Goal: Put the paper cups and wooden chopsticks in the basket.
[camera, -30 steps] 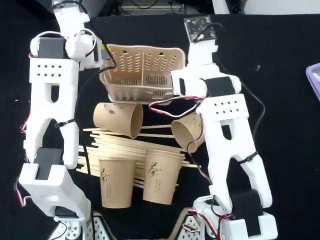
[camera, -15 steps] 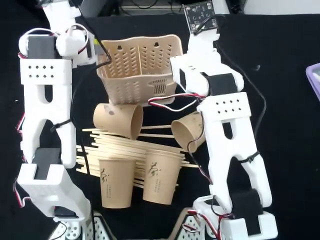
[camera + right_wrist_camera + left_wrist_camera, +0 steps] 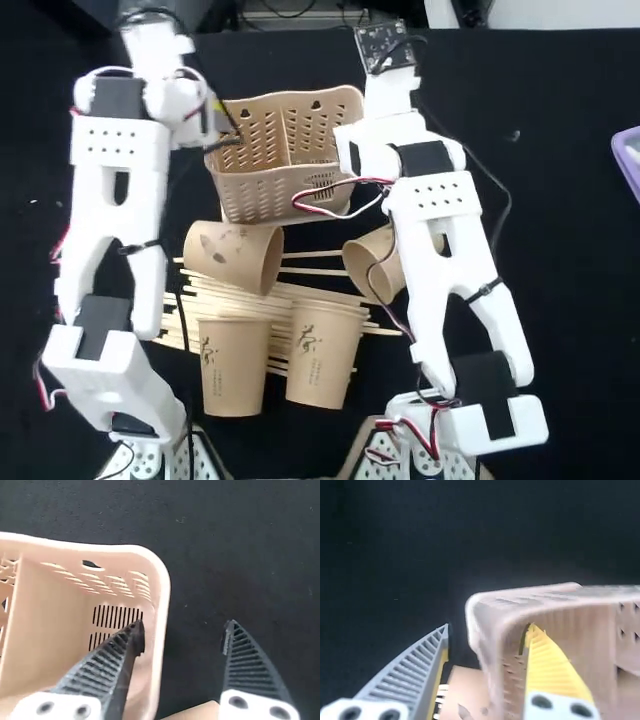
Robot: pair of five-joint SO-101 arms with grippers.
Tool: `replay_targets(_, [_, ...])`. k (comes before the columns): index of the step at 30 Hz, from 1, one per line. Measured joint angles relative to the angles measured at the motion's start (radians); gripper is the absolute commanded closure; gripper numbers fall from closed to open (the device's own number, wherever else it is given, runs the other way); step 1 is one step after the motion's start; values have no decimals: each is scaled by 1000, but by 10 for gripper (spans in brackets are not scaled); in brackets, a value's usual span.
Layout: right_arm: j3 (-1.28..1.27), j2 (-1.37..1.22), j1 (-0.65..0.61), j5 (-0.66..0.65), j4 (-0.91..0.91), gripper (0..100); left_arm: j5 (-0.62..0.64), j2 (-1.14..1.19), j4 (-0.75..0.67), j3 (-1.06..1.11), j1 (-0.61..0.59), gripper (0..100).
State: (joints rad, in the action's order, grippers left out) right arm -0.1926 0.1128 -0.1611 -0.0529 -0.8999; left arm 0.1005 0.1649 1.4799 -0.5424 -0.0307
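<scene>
Left gripper (image 3: 488, 627) gapes astride one side wall of the beige slotted plastic basket (image 3: 275, 190) at upper centre, and the right gripper (image 3: 183, 625) gapes astride the opposite wall. Below it, four brown paper cups (image 3: 234, 365) and pale wooden chopsticks (image 3: 225, 300) lie on the black table (image 3: 560, 250).

The high view looks down on the table (image 3: 560, 250); both wrist views face the basket (image 3: 275, 195) closely.

1. a black cloth (image 3: 560, 230) covers the whole table top.
2. a small bit of a purple thing (image 3: 629, 158) pokes in at one side of the high view.
3. dark wires (image 3: 295, 12) lie behind the table.
</scene>
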Motion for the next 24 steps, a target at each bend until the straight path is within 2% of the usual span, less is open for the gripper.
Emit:
replay_targets(5, [20, 0, -8, 15, 0, 743, 0, 2, 17, -21, 51, 754])
replay_targets(14, [104, -2, -9, 178, 26, 743, 0, 2, 17, -137, 51, 757])
replay_targets(24, [130, 40, -9, 193, -41, 744, 0, 2, 115, -262, 49, 758])
